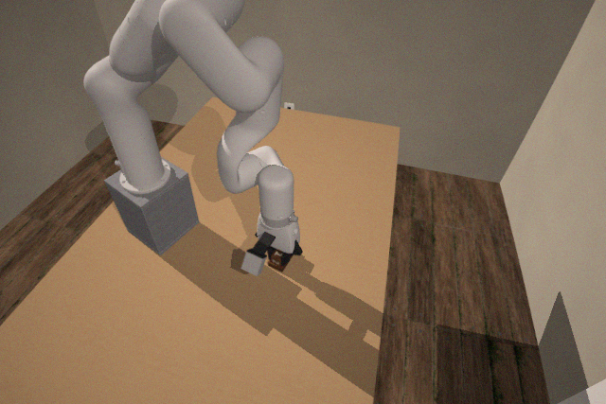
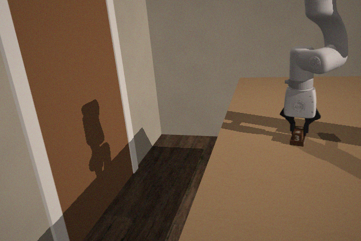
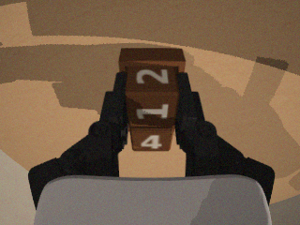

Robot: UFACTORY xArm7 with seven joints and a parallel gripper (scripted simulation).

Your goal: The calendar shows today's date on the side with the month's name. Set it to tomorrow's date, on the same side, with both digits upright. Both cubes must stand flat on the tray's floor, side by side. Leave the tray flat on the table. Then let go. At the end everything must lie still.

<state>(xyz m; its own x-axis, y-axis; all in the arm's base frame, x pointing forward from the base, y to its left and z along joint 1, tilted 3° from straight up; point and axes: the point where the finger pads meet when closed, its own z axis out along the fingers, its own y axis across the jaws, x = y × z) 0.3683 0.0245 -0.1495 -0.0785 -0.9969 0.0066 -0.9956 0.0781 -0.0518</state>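
The calendar's brown tray (image 2: 296, 143) (image 3: 152, 54) stands on the table under my gripper. In the wrist view the far cube (image 3: 152, 83) has a sideways 1 on top and a sideways 2 on its side face; the near cube has a 4 on top. The cubes are in line, close together. The exterior view shows a 3 on the near cube's end (image 2: 296, 137). My gripper (image 1: 280, 254) (image 2: 299, 132) (image 3: 151, 87) is pointing down, its fingers against both sides of the far cube. The month's name and date side are hidden or unreadable.
The wooden table (image 1: 342, 223) (image 2: 262, 188) lies around the tray. A grey block (image 1: 254, 264) on a black bracket sits beside my gripper. The robot's grey base box (image 1: 169, 216) stands farther back. The arm's shadow crosses the table.
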